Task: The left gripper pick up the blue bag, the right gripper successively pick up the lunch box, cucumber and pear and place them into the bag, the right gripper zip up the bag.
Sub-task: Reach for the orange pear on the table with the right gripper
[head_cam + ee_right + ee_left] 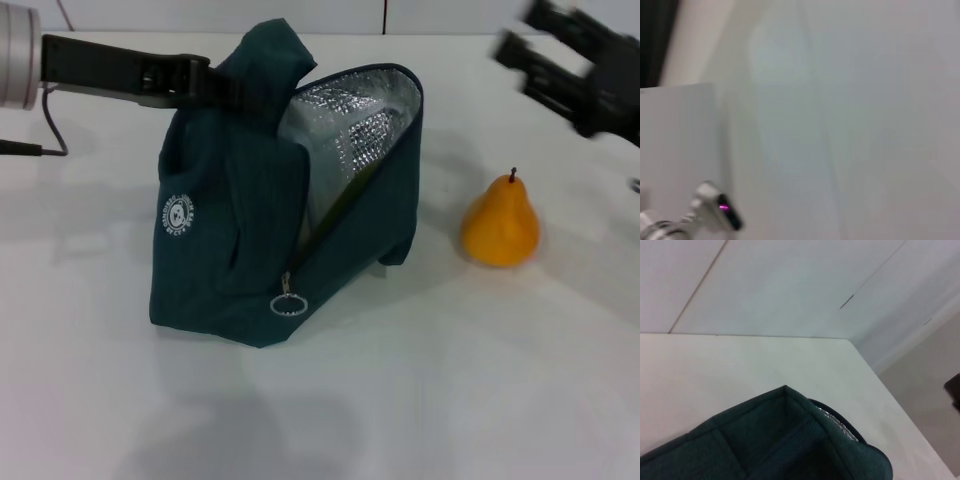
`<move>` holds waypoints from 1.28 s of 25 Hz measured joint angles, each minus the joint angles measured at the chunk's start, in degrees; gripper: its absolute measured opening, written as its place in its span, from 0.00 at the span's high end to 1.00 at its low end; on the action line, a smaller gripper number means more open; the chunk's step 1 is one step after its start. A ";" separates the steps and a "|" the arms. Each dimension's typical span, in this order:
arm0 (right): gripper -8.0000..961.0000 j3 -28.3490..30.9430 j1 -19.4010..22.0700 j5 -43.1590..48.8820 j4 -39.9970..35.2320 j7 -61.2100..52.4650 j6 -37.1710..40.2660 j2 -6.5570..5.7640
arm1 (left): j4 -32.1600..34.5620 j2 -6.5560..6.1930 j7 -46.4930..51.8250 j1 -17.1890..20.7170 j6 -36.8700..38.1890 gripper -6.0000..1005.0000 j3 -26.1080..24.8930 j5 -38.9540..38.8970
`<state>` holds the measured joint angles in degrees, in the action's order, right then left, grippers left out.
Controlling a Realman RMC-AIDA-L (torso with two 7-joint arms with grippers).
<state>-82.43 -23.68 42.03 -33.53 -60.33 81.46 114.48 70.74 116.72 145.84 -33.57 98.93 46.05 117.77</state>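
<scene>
**A:** Head view first. What do the claws have?

**B:** The left gripper (222, 85) reaches in from the left edge on its black bar and is clamped on the top of the blue bag (240, 240), at the bunched fabric of a handle (270, 50), holding that end up. The right gripper (545, 55) hangs high at the upper right, above and behind the pear (500, 222), touching nothing; its two fingers stand apart with a clear gap and nothing between them.

**A:** And the bag itself?

**B:** It sits on the white table (450, 400) with its mouth gaping toward the right, silver foil lining (350, 130) exposed. A green sliver shows low inside the opening; what it is cannot be told. The ring-pull zipper (288, 302) dangles at the front lower corner of the opening. A small round white logo (178, 215) marks the bag's left face; its lettering is too small to read. The pear stands upright on the table, stem up, well apart from the bag on its right.

**A:** Left wrist view?

**B:** Only the dark teal fabric of the bag (785, 440) close below, a strip of foil at its rim (840, 427), then table and wall beyond. No fingers show.

**A:** Right wrist view?

**B:** Blurred pale wall and table; a small grey device with a magenta light (720, 210) sits at the edge. No task item appears.
</scene>
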 joint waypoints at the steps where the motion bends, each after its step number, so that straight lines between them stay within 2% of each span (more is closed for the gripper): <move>1: 0.30 0.90 1.80 0.01 0.18 0.02 0.11 -0.36 | 0.01 0.00 -0.20 0.10 0.00 0.89 0.00 -0.64; 4: 0.30 2.57 5.78 1.21 1.56 0.56 -0.57 -1.03 | 0.01 0.06 -0.61 0.20 0.03 0.89 0.16 -1.72; 7: 0.30 2.84 7.01 4.75 2.83 1.77 -2.57 -1.25 | -0.08 0.31 -0.64 0.17 0.02 0.89 0.24 -1.84; 14: 0.31 2.71 3.97 8.75 5.80 3.53 -9.21 -0.02 | -0.49 0.77 -0.90 0.32 -0.22 0.89 0.27 -1.85; 21: 0.33 2.24 0.98 11.56 7.72 4.19 -13.57 0.54 | -0.52 0.87 -0.95 0.76 -0.20 0.89 0.27 -1.88; 32: 0.36 1.49 -0.56 13.31 7.39 7.25 -17.45 0.75 | -0.52 0.86 -1.43 0.62 -0.27 0.89 0.24 -1.62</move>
<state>-80.94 -24.25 55.34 -26.13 -53.08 64.01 115.23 70.22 117.58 144.40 -32.95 98.66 46.29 116.15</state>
